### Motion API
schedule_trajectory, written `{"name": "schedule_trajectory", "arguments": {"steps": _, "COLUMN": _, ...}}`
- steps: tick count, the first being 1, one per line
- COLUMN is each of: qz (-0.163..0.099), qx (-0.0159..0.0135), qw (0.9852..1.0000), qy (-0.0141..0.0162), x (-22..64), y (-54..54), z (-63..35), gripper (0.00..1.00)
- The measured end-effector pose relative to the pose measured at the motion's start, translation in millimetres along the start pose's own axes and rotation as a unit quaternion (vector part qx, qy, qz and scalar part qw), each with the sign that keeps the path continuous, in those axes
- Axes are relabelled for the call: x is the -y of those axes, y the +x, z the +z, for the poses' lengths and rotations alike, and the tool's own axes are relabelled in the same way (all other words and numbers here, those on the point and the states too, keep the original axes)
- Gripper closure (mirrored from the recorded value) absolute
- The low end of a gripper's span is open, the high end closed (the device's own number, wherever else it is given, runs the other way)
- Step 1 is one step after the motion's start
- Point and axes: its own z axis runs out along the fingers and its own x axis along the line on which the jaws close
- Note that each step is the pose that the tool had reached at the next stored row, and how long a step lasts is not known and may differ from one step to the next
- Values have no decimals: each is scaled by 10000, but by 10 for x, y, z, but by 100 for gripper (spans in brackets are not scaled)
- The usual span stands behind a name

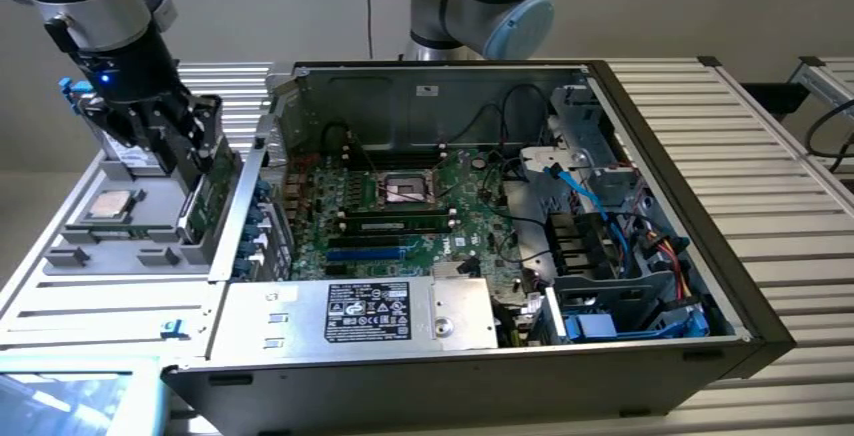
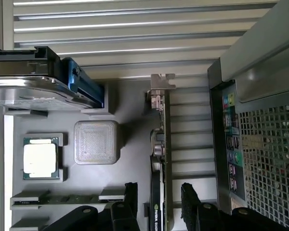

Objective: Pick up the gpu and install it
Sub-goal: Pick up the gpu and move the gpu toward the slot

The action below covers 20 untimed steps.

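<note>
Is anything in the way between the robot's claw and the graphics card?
No, nothing visible. The open gripper sits right over the graphics card, which stands on edge in the gray tray, with one finger on each side and a gap to each.

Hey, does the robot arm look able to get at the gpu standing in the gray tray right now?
Probably yes. The gpu stands on edge in the tray, and the open jaws sit on either side of it with nothing between. The computer case stands apart.
</note>
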Motion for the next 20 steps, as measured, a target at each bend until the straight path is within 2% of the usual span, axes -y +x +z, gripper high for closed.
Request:
{"name": "schedule_trajectory", "arguments": {"steps": 3, "qz": -1, "qx": 0, "qw": 10000, "qy": -2, "x": 5, "y": 9, "z": 54, "gripper": 50}}
{"name": "schedule_trajectory", "arguments": {"steps": 5, "qz": 0, "qx": -1, "qw": 10000, "qy": -14, "x": 7, "y": 11, "z": 91, "gripper": 50}}
{"name": "schedule_trajectory", "arguments": {"steps": 7, "qz": 0, "qx": -3, "qw": 10000, "qy": -44, "x": 9, "y": 11, "z": 122, "gripper": 50}}
{"name": "schedule_trajectory", "arguments": {"steps": 11, "qz": 7, "qx": -9, "qw": 9999, "qy": -132, "x": 29, "y": 12, "z": 173, "gripper": 50}}
{"name": "schedule_trajectory", "arguments": {"steps": 12, "qz": 7, "qx": -9, "qw": 9999, "qy": -139, "x": 44, "y": 14, "z": 190, "gripper": 50}}
{"name": "schedule_trajectory", "arguments": {"steps": 16, "qz": 8, "qx": -10, "qw": 9999, "qy": -142, "x": 67, "y": 15, "z": 261, "gripper": 50}}
{"name": "schedule_trajectory", "arguments": {"steps": 18, "qz": 8, "qx": -37, "qw": 9999, "qy": -140, "x": 74, "y": 12, "z": 277, "gripper": 50}}
{"name": "schedule_trajectory", "arguments": {"steps": 20, "qz": 10, "qx": -41, "qw": 9999, "qy": -136, "x": 74, "y": 10, "z": 307, "gripper": 50}}
